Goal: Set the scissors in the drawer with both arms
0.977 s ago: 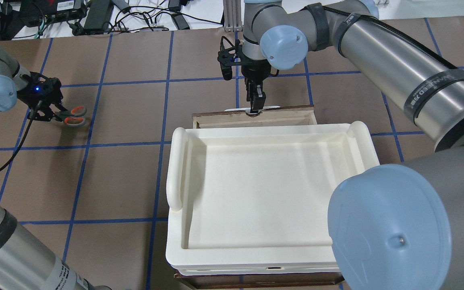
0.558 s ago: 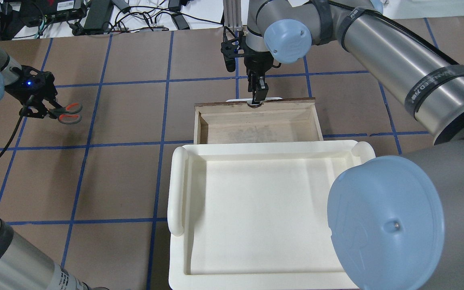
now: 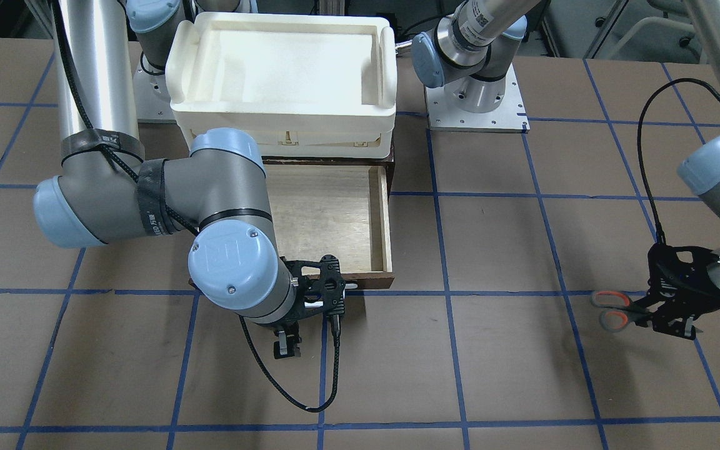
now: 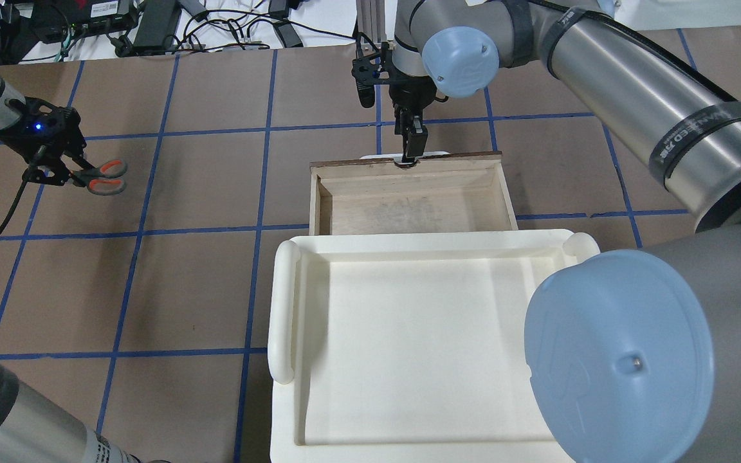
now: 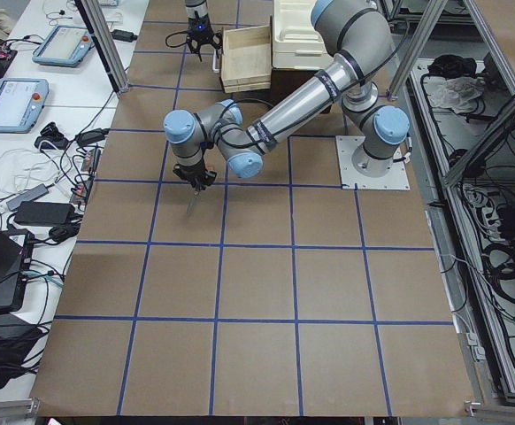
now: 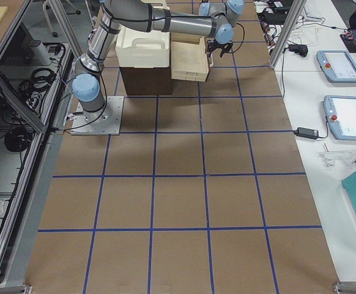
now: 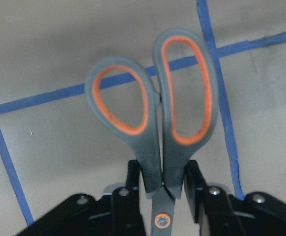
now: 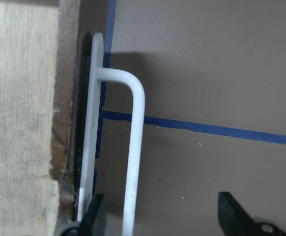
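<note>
- Overhead first. The left gripper (image 4: 65,173) sits out at nine o'clock, clamped on the scissors (image 4: 103,178), and their orange-lined loops poke toward three o'clock.
- The drawer (image 4: 316,199) stands pulled out at twelve o'clock of the cream tray (image 4: 282,302), its pale floor showing. The right gripper (image 4: 411,151) hangs at the drawer's twelve o'clock edge, right at the white handle (image 4: 438,154).
- Front view now, with the sides flipped. The scissors are over at four o'clock above the brown table (image 3: 491,375), well apart from the drawer. The drawer juts toward six o'clock from under the tray, and the right gripper is just off its six o'clock front.
- From the left end, the left arm (image 5: 302,102) reaches out near the middle of the table. The drawer and tray are up at twelve o'clock. The grip is too small to tell here.
- From the right end, the drawer and tray are again at twelve o'clock. The right arm (image 6: 178,24) stretches across to the drawer's front, and I cannot tell how its jaws stand from this view.
- Left wrist, close up: the two fingers (image 7: 193,182) pinch the scissors' shanks just above the pivot screw. The loops point to twelve o'clock, with blue tape lines (image 7: 221,98) on the table behind them.
- Right wrist: the jaws are spread wide. The handle's bar runs just beside the nine o'clock fingertip (image 8: 96,219) and well clear of the three o'clock one. The drawer's brown front lies along nine o'clock.
</note>
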